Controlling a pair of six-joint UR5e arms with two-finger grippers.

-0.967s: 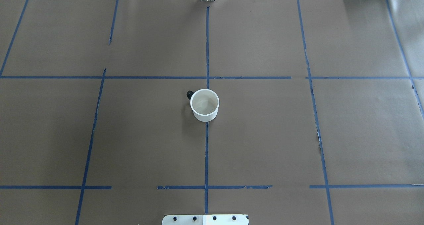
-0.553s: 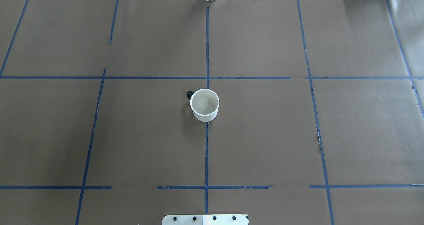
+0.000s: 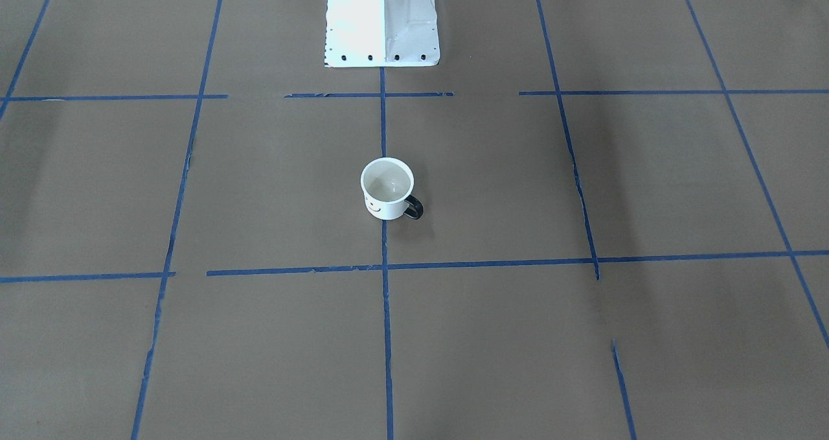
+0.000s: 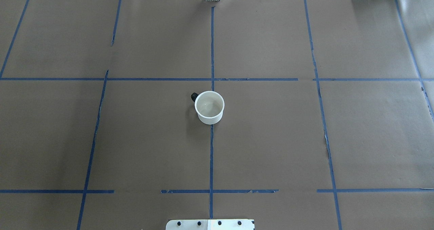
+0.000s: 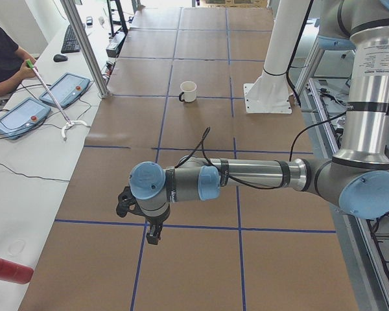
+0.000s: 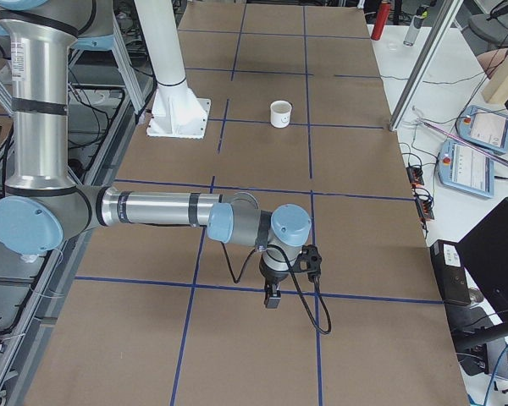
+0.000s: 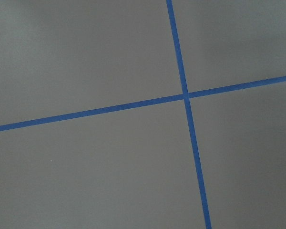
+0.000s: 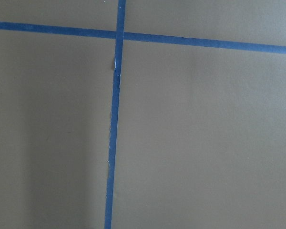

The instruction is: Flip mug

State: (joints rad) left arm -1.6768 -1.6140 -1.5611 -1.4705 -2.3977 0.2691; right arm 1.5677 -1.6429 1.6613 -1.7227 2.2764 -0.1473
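Observation:
The white mug [image 4: 209, 107] stands upright, mouth up, on the central blue tape line in the middle of the table. Its black handle points to the far left in the overhead view. In the front-facing view the mug [image 3: 387, 189] shows its smiley face. It also shows in the left view [image 5: 188, 91] and the right view [image 6: 280, 113]. My left gripper [image 5: 152, 236] hangs over the table's left end, far from the mug. My right gripper [image 6: 273, 298] hangs over the right end. I cannot tell whether either is open or shut. The wrist views show only paper and tape.
Brown paper with a blue tape grid [image 4: 212, 79] covers the table. The white robot pedestal [image 3: 381, 19] stands at the table's near edge. An aluminium post [image 5: 84, 45] and the operators' tablets [image 5: 26, 116] lie beyond the far edge.

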